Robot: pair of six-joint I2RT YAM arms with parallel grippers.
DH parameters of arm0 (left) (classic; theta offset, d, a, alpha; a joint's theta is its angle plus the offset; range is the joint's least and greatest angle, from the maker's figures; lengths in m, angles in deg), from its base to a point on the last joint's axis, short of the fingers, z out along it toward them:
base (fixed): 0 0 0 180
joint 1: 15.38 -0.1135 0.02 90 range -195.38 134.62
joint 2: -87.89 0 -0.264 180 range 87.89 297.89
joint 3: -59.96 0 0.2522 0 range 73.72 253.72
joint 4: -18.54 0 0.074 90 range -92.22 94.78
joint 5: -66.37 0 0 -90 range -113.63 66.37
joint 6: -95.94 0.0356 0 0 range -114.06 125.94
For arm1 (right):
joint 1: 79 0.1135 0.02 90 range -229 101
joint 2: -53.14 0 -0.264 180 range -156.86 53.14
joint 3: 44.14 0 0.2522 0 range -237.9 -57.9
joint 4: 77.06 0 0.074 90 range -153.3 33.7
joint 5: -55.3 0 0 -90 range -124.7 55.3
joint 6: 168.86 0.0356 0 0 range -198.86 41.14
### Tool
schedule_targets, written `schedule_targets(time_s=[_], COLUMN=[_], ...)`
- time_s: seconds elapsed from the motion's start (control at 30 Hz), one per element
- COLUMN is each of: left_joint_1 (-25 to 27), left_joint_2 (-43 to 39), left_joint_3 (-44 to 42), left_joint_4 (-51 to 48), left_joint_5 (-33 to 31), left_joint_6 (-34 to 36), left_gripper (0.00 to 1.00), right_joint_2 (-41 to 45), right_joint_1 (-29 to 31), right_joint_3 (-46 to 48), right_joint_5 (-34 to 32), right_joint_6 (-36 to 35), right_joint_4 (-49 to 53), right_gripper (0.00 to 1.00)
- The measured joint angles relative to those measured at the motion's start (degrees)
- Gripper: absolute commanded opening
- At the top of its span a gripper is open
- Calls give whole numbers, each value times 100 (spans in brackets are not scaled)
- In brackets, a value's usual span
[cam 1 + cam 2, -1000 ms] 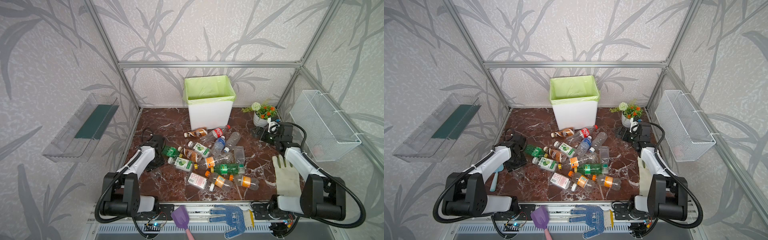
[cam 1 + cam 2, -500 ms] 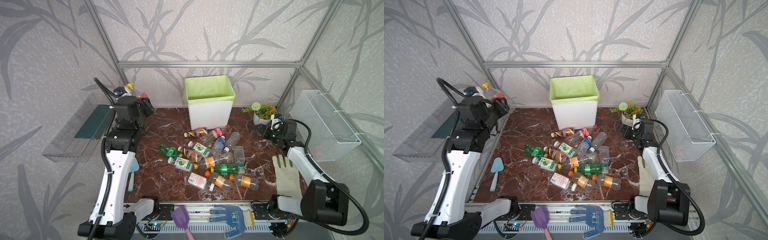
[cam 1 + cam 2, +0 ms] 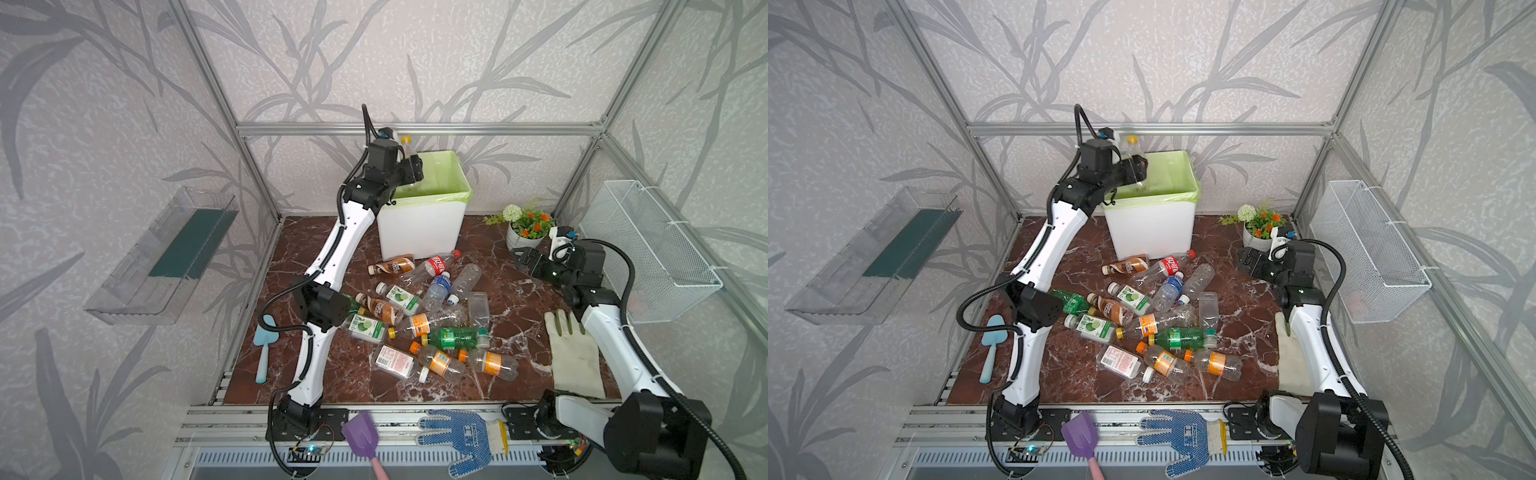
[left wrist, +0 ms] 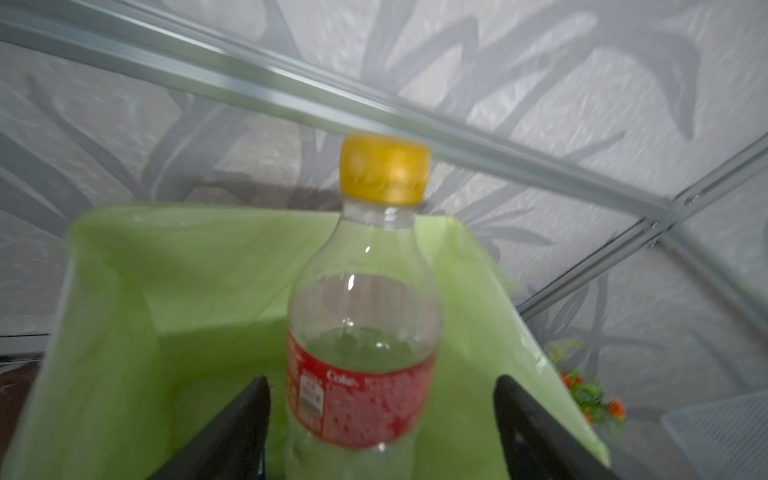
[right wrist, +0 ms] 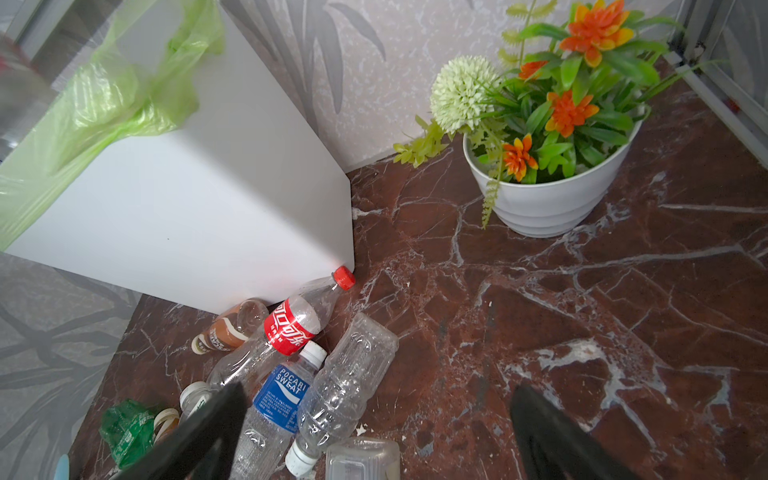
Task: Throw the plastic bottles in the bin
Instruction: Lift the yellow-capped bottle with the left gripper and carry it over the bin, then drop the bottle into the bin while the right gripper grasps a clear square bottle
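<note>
Your left gripper (image 4: 382, 380) is up at the rim of the bin (image 3: 420, 230) — jaws spread wide. The yellow-capped bottle (image 4: 365, 316) with the red label stands upright between them with a gap on either side, so nothing is clamping it. The green liner (image 4: 187, 270) fills the view behind it. Your right gripper (image 5: 379, 390) hovers low over the marble table (image 3: 519, 299) near the flower pot (image 3: 524, 240), jaws apart and empty. The other bottles (image 3: 432, 320) lie heaped in front of the bin — the red-capped bottle (image 5: 295, 320) has its cap right at the bin's corner.
</note>
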Motion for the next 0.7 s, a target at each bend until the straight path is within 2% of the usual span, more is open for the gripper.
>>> schedule_targets(time_s=[0.07,0.23,0.4,0.53,0.7], left_joint_1=[221,616,555,468,365], left_joint_2=[-348,-2328,-3821,-4487,-4765], left_joint_3=[-498,-2736,-4098,-5455,-7095], left_joint_4=[188,1252,2122,2559,2577], left_joint_5=[-33,-170,-431,-787,-1158], left_joint_6=[210,581,831,951,968], left_gripper=[99,99,99,99,99], right_joint_2=[59,166,144,-52,-369], right_joint_1=[0,0,120,568,1388], right_joint_3=[11,87,116,105,105], right_joint_5=[-9,-37,-162,-446,-940], right_joint_6=[0,11,-24,-114,-160], right_joint_4=[70,225,553,944,1353], right_gripper=[99,98,96,94,92])
